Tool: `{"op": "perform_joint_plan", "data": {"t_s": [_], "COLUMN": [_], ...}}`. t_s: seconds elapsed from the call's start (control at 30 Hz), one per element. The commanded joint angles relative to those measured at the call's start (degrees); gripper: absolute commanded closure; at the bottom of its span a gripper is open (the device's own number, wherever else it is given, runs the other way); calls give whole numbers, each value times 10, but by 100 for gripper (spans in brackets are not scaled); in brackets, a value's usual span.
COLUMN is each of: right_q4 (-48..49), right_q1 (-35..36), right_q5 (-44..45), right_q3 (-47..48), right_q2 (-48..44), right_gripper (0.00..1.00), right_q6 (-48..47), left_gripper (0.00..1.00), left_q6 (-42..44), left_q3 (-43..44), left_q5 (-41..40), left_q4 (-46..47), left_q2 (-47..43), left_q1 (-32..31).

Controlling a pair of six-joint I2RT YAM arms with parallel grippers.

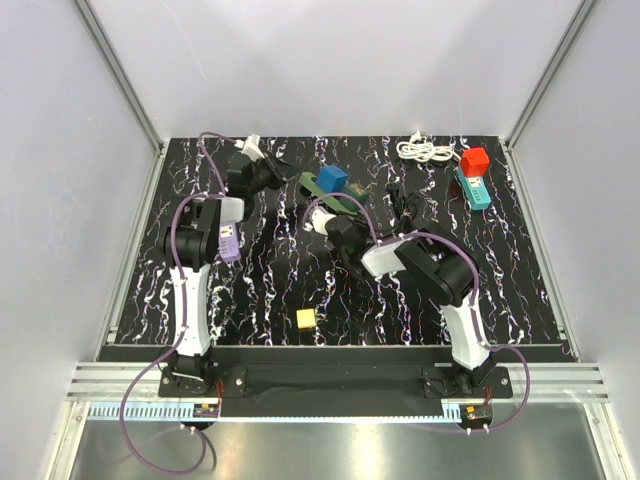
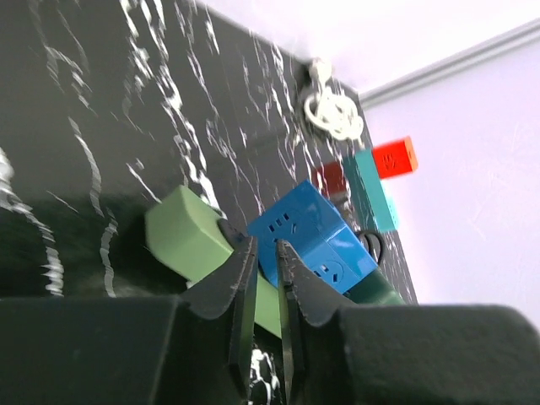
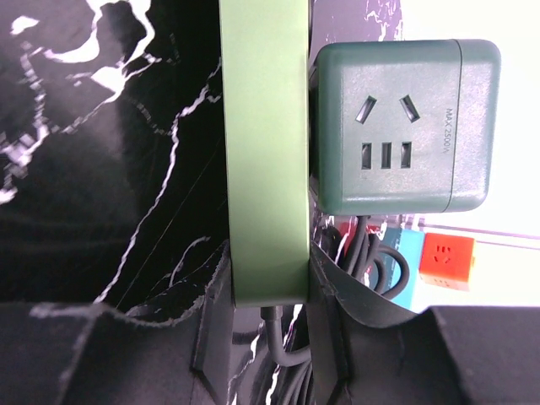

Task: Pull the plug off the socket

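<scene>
Well, the right tool (image 3: 268, 266) is clamped on the end of the green strip (image 3: 261, 126), with one finger on each long side. I think it does this to pin the strip to the worktop (image 1: 520, 300), so the strip will not lift when the plug is pulled. The plug looks to be the blue cube (image 2: 308, 240). It sits on the strip, toward the back middle of the worktop. The left tool (image 2: 266, 249) points at the cube, likely so it can grab it and pull. Its fingers (image 2: 240, 283) are almost together, with only a thin slit between them. I cannot tell if they pinch the cube's edge or nothing at all.

Some things are hard to see. The left fingers hide the spot where the cube joins the strip. A dark cube (image 3: 396, 126) sits just beside the strip. Black wires run under it, but where they end is cut off. From above, the right arm covers part of the strip.
</scene>
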Motion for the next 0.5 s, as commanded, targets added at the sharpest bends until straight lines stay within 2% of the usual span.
{"op": "perform_joint_plan", "data": {"t_s": [0.0,0.27,0.47], "right_q4": [13,28,30], "right_q1": [22,34,35], "right_q5": [5,29,43], "right_q3": [-24,-42,-35], "right_q2": [9,3,14], "right_gripper": [100,100,100], "right_q6": [5,-1,-6], "left_gripper": [81,81,83], "left_q6": [-4,5,-30], "left_q3": [31,59,78], "left_q5": [2,-19,-3], "left_q4": [20,-18,-32], "left_q2": [5,32,68], "left_q1": [-15,-29,-30]}}
